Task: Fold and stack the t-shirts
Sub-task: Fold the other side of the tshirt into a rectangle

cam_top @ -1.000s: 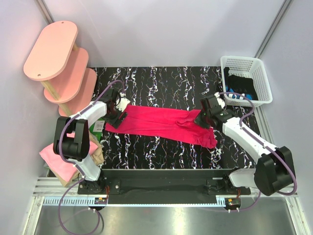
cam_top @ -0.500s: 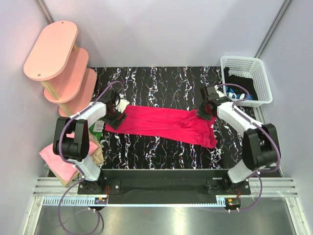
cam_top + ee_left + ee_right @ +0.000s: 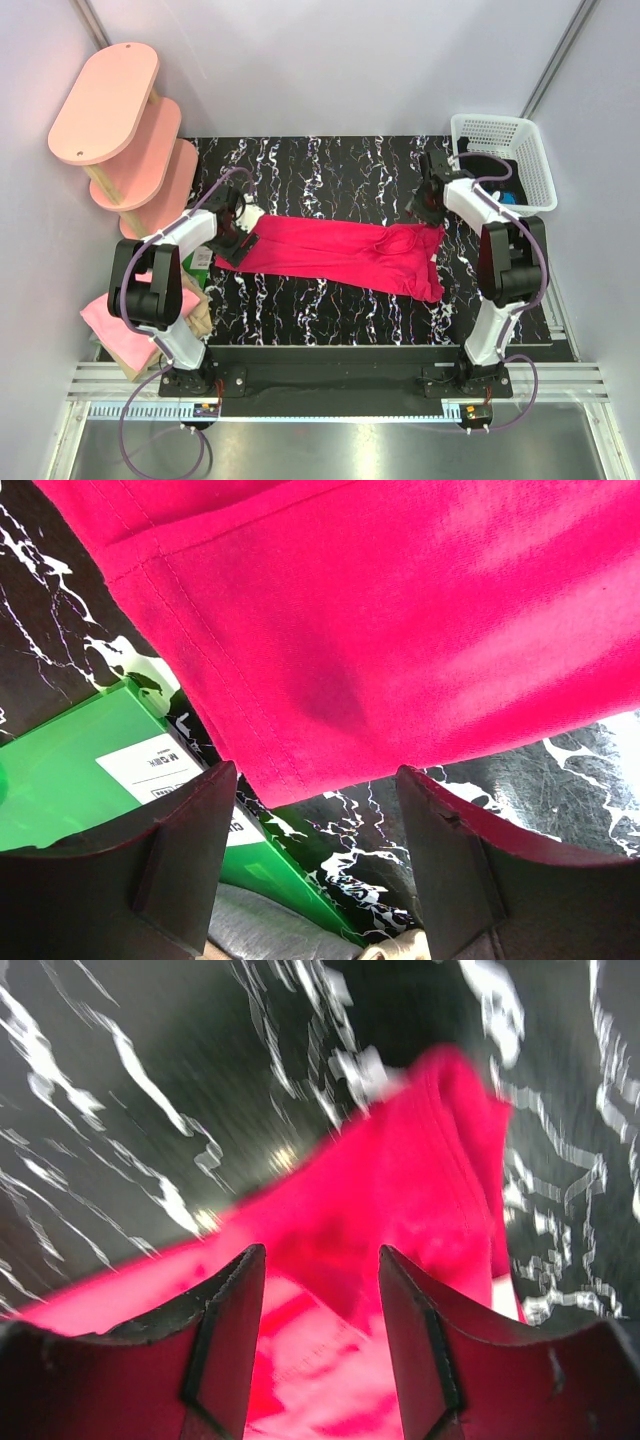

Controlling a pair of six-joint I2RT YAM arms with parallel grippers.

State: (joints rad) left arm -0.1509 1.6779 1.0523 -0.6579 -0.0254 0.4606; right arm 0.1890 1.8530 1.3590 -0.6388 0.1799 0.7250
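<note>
A crimson-pink t-shirt (image 3: 340,256) lies spread in a long band across the black marbled table (image 3: 330,170). My left gripper (image 3: 238,240) hovers at its left end, open. In the left wrist view the shirt's hemmed corner (image 3: 330,660) reaches down between the dark fingers (image 3: 185,855) without being pinched by my left gripper (image 3: 315,790). My right gripper (image 3: 424,207) is over the shirt's far right corner, open. In the blurred right wrist view the cloth (image 3: 410,1200) lies loose beyond the parted jaws of my right gripper (image 3: 320,1275). A light pink t-shirt (image 3: 112,330) and a tan one (image 3: 200,315) lie off the table's left edge.
Pink oval shelves (image 3: 118,125) stand at the far left. A white basket (image 3: 503,160) with dark items sits at the far right corner. A green box (image 3: 80,770) lies just left of the shirt's left end, by my left gripper.
My right gripper has opened and let go of the shirt's right end, and the right arm swung toward the far right. The left gripper has stayed in place, open.
</note>
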